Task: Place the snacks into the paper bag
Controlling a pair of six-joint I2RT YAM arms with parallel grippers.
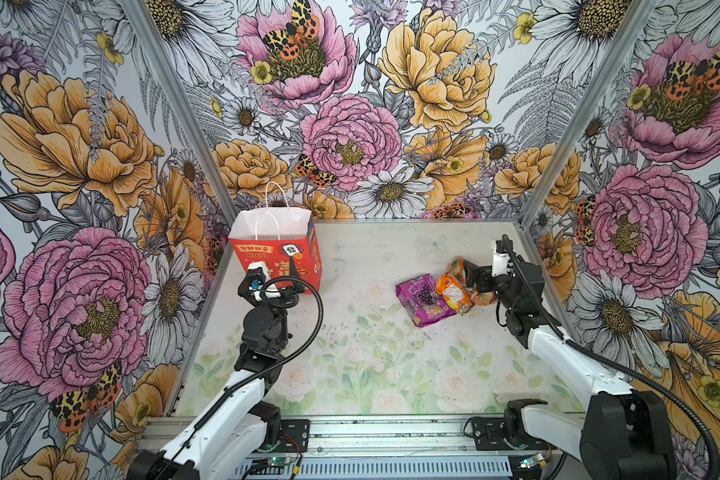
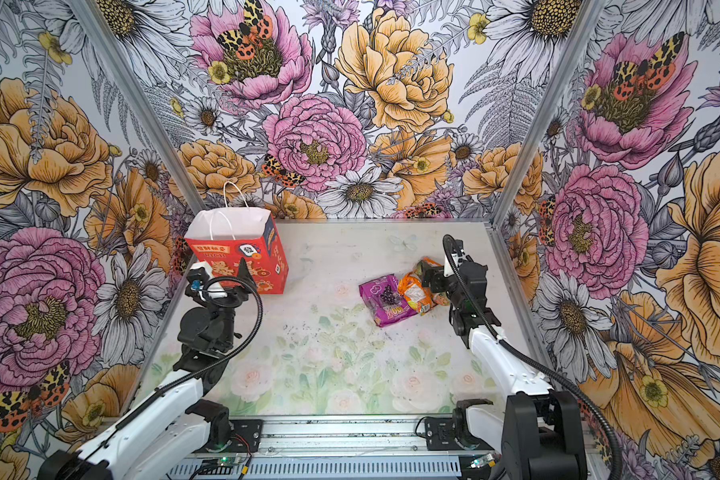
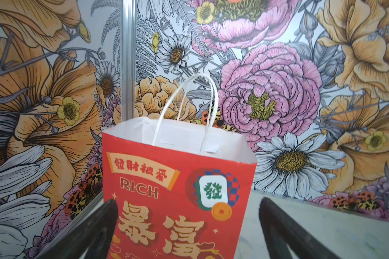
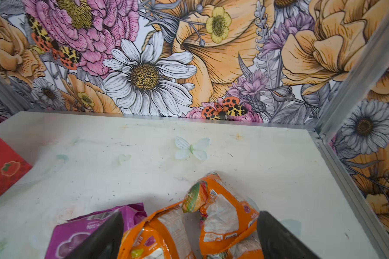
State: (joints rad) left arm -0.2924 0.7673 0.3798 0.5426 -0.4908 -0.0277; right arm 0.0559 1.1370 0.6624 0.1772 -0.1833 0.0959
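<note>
Above orange packets [image 4: 162, 235], right gripper [image 4: 189, 216] spread wide, arm [image 1: 558, 345] held high.

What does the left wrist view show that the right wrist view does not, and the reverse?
Only left wrist: the paper bag with its open white mouth, its cord handles, the open left gripper. Only right wrist: the purple packet, the orange packets, the open right gripper. Both: the paper bag (only a red corner in the right wrist view), the table, the flowered walls.

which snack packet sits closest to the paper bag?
The purple grape packet; the orange packets lie beyond it, at the open right gripper.
</note>
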